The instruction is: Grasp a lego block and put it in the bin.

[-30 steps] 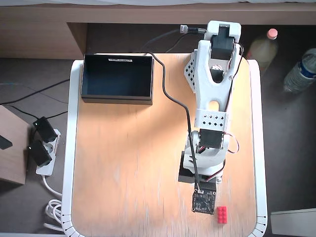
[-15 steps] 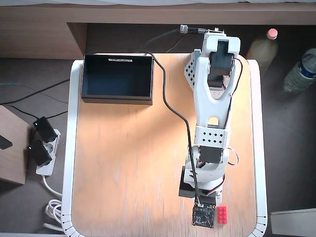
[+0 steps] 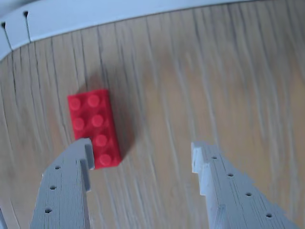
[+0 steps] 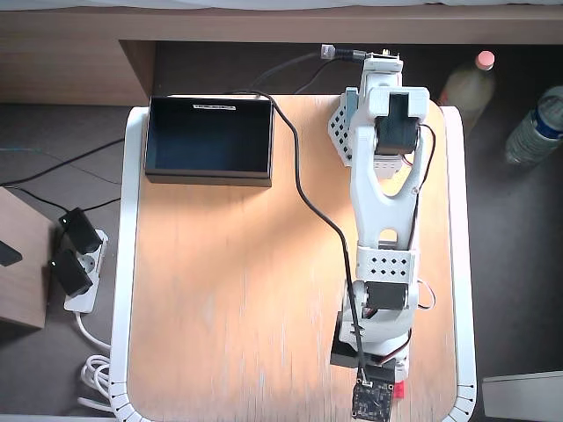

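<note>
hovering our gripper (image 3: pixel 140 155) part open and empty by the lego block (image 3: pixel 95 126), we haven't grasped it; the bin (image 4: pixel 209 177) waits empty.

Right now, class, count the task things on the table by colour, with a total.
Red: 1, the lego block, beside one gripper fingertip.
Black: 1, the bin, at the table's far corner in the overhead view.
Total: 2
</note>
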Robot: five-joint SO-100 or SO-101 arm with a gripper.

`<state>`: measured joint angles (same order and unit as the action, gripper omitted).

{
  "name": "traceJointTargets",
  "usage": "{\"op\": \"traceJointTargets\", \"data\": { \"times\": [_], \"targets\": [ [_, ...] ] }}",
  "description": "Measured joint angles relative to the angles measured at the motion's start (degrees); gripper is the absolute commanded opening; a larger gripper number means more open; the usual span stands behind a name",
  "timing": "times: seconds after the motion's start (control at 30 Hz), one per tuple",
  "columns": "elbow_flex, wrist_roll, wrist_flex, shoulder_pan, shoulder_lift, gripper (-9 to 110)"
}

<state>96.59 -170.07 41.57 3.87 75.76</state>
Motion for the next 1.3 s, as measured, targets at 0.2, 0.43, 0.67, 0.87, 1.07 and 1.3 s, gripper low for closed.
{"op": "traceJointTargets", "data": {
  "times": [0.2,0.43,0.67,0.87,1.07,1.3],
  "targets": [
    [-1.6,2.7,0.2,1.7,-2.5,21],
    [-9.1,5.5,5.3,2.9,-6.2,21],
    [-9.8,5.5,6.2,3.0,-7.1,21],
    [-10.3,5.5,6.3,3.0,-8.1,21],
    [-11.9,5.5,7.7,3.0,-9.2,21],
    [-12.0,6.6,7.7,4.0,-10.8,21]
  ]
}}
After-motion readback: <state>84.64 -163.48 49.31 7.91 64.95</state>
